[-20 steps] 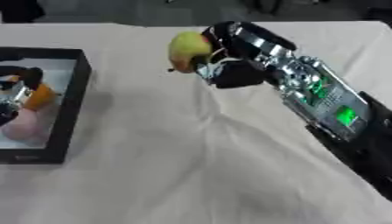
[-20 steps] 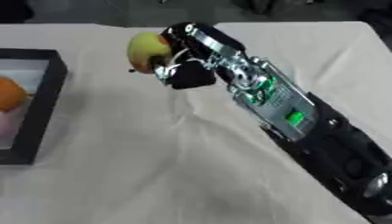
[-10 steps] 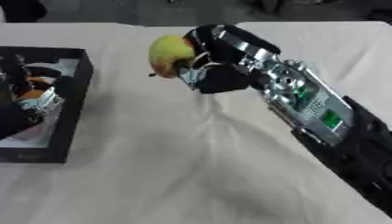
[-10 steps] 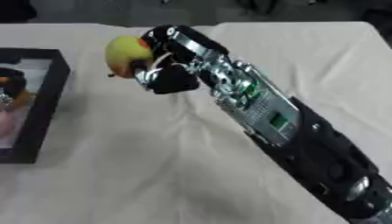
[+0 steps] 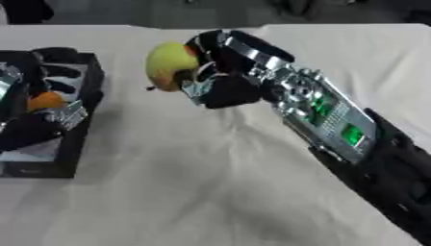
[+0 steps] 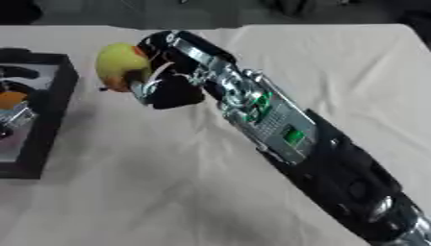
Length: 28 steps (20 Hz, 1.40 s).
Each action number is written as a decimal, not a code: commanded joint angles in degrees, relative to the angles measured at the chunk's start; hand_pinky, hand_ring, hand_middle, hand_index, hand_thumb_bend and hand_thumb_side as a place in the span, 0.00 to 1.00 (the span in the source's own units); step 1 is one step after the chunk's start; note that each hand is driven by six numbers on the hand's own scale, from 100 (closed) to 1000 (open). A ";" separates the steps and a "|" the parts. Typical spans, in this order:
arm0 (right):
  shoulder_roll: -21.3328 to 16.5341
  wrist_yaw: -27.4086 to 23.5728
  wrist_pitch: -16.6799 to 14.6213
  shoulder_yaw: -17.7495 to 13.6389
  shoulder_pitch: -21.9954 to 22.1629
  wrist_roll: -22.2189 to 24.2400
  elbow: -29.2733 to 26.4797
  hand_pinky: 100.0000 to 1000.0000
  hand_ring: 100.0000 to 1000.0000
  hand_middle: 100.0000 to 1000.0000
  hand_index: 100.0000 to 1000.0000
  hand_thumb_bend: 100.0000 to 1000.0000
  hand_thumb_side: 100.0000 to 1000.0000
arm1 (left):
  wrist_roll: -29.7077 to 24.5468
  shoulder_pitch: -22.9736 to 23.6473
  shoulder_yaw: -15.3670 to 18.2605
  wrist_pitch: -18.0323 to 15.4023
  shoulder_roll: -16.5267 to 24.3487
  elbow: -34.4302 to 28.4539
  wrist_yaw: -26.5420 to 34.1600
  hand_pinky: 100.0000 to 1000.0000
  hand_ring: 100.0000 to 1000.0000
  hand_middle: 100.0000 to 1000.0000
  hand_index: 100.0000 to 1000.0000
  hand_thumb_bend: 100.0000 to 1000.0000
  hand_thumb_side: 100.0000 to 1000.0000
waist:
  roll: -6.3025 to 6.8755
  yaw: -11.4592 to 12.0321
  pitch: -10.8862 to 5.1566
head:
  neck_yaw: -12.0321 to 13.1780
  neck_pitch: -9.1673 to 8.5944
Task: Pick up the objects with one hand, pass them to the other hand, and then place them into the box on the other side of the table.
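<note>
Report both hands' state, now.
Right hand: shut on the yellow-green fruit, held above the table.
Left hand: over the black box; fingers cannot be told.

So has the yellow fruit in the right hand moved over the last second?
Yes. The right hand, its fingers curled round the yellow fruit, has carried it left, closer to the black box at the table's left side.
</note>
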 commanded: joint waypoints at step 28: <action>5.27 1.87 4.82 0.93 -3.13 0.69 -1.30 0.62 0.71 0.60 0.57 0.00 0.04 | -9.53 -4.06 -2.08 -4.85 -1.00 -0.38 1.47 0.67 0.74 0.75 0.81 0.44 0.33 | 0.61 0.00 -0.98 | 1.13 -0.27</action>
